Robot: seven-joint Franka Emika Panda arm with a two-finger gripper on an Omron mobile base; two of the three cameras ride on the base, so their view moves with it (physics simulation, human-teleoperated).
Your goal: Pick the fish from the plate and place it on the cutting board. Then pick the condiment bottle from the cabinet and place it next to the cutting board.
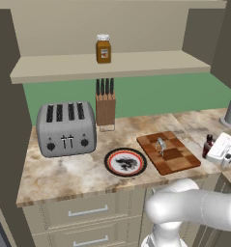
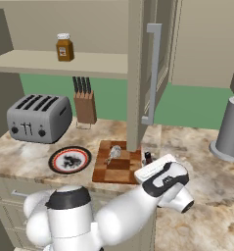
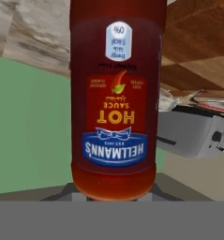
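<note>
Fish (image 1: 161, 145) lies on the board (image 1: 177, 161), roughly mid-board, with the plate (image 1: 112, 155) just left of the board on the counter (image 1: 64, 169). Bottle (image 1: 208, 145) sits low beside the board's right edge at the hand (image 1: 222, 150); in the hand view the bottle (image 3: 114, 98) appears upside down and close to the lens, top pressed between the fingers, so the claw is closed around it, though whether its base touches the counter cannot be told. On the cabinet (image 1: 136, 65) shelf stands an amber jar (image 1: 103, 48); toaster (image 1: 66, 128) and knife block (image 1: 105, 107) stand behind the plate.
</note>
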